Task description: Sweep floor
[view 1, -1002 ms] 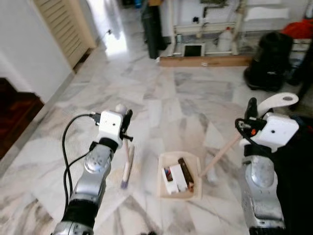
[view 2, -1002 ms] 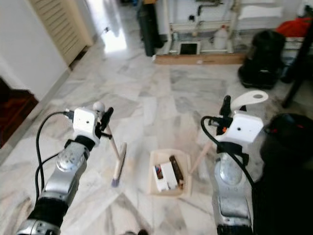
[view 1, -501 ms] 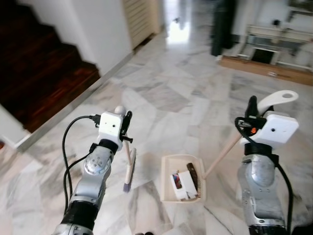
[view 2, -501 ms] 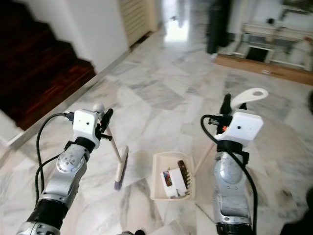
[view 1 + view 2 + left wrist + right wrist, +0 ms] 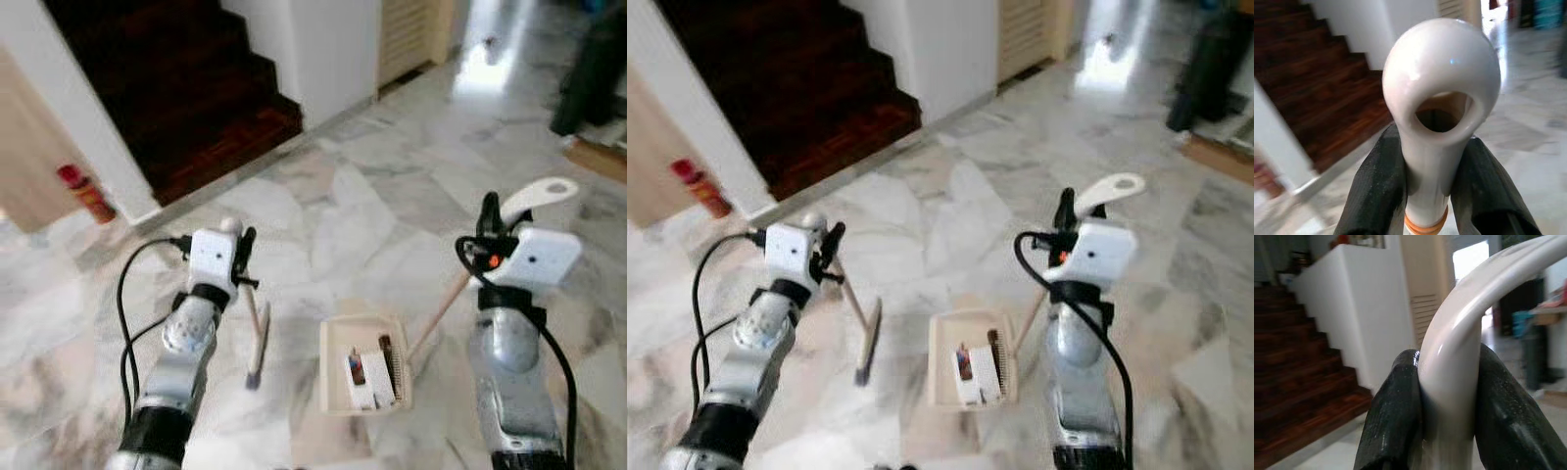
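Observation:
My left gripper (image 5: 239, 257) is shut on the white looped top of a small broom handle (image 5: 1440, 122); the broom's head (image 5: 259, 345) hangs down to the marble floor. My right gripper (image 5: 490, 220) is shut on the curved white handle (image 5: 1459, 362) of a cream dustpan (image 5: 333, 377), whose wooden pole slants down to it. The dustpan sits on the floor between my arms and holds a dark comb-like brush and small bits of rubbish (image 5: 370, 370).
A dark wooden staircase (image 5: 167, 88) rises at the back left beside a white wall (image 5: 333, 49). A red bottle (image 5: 83, 193) stands on the floor at the far left. A louvred door (image 5: 411, 34) and a dark object (image 5: 593, 69) lie at the back right.
The whole view has swung left: the staircase now takes up the upper left and a red bottle has come into sight. Both grippers still hold broom and dustpan as before.

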You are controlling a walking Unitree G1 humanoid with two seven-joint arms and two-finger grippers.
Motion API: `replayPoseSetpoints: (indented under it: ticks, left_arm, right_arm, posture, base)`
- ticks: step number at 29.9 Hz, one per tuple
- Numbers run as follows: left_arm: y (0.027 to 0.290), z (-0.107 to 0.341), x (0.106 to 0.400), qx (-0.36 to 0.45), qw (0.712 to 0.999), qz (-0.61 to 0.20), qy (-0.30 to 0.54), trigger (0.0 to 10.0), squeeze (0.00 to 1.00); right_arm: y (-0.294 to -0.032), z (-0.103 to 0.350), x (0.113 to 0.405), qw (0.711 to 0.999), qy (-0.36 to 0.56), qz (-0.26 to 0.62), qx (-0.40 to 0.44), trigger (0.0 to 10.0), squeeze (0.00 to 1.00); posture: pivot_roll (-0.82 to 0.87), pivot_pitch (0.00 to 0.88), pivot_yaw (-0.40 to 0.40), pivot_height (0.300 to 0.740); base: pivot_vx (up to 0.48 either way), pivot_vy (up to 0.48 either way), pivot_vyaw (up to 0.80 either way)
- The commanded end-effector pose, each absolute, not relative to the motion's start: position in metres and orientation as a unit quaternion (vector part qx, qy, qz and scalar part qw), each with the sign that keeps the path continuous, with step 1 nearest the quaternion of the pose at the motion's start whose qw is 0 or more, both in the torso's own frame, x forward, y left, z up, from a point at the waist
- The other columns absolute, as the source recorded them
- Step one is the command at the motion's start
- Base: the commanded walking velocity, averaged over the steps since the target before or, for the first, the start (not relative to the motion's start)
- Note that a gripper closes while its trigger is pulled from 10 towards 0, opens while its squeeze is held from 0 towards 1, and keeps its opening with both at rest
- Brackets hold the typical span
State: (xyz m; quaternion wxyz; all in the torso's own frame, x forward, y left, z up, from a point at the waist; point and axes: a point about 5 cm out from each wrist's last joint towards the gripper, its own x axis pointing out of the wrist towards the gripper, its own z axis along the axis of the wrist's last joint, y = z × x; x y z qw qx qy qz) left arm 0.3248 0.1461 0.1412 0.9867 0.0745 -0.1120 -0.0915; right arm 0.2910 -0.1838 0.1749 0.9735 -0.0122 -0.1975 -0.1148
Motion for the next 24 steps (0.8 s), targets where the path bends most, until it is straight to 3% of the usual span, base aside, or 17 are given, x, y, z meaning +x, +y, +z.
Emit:
replayPoseSetpoints:
  ticks: [1, 24]
  left_arm:
    - [0.1474, 0.1517, 0.3252, 0.087, 0.983, -0.088, -0.137, 10.0, 0.00]
    - [0.1471, 0.1523, 0.3207, 0.082, 0.982, -0.092, -0.145, 10.0, 0.00]
  right_arm:
    - [-0.1817, 0.1874, 0.2903, 0.967, -0.228, -0.111, 0.001, 10.0, 0.00]
    - [-0.1802, 0.1857, 0.2921, 0.968, -0.227, -0.104, 0.003, 10.0, 0.00]
  posture:
    - [-0.03, 0.078, 0.107, 0.740]
    - [-0.02, 0.035, 0.105, 0.740]
  base:
    - [0.000, 0.000, 0.80]
    - [0.000, 0.000, 0.80]
